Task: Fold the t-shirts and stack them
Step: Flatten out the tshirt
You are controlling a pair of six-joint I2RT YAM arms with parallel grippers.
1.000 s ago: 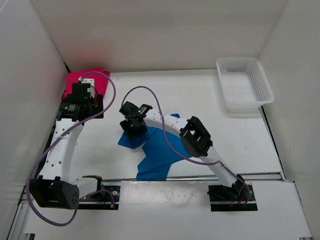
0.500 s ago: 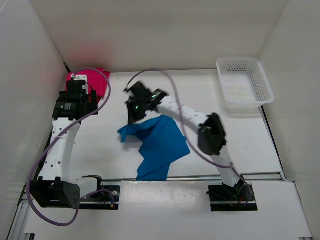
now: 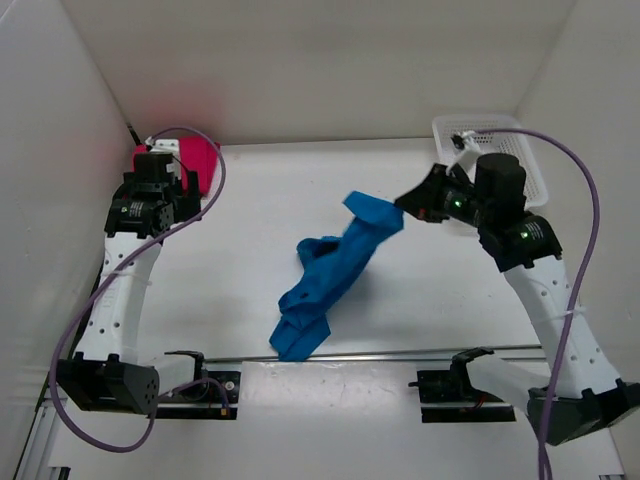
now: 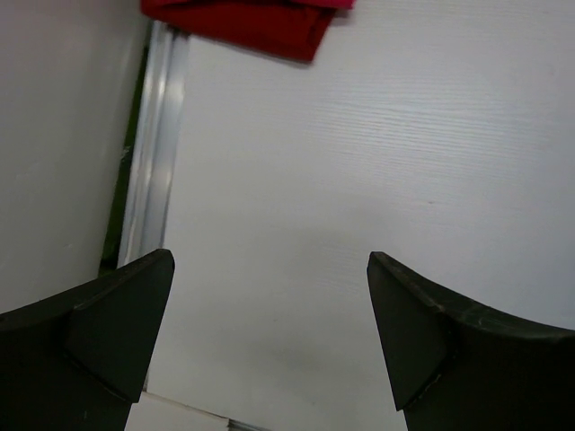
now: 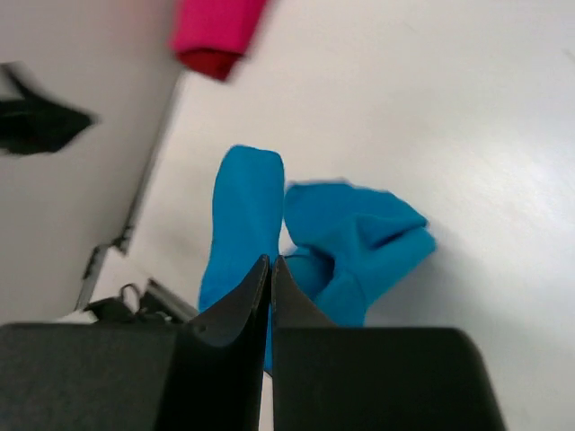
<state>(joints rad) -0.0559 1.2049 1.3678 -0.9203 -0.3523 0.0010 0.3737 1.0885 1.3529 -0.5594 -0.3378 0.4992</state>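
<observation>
The bright blue t-shirt (image 3: 335, 275) lies stretched in a rumpled diagonal band across the middle of the table. Its far end is lifted toward my right gripper (image 3: 403, 205), which is shut on it. In the right wrist view the jaws (image 5: 270, 260) are pressed together with the blue t-shirt (image 5: 350, 238) hanging just beyond them. A magenta-pink t-shirt (image 3: 200, 160) sits in the back left corner on top of a dark red one (image 4: 243, 22). My left gripper (image 4: 269, 260) hovers open and holds nothing, close beside that pile (image 5: 216, 31).
A white mesh basket (image 3: 505, 122) stands at the back right, partly behind my right arm. White walls close in the table on three sides. A metal rail (image 4: 153, 144) runs along the left edge.
My right arm has swung from the left middle to the right, shutting on the blue t-shirt and pulling it out into a long band. The left gripper moved slightly back toward the pink pile.
</observation>
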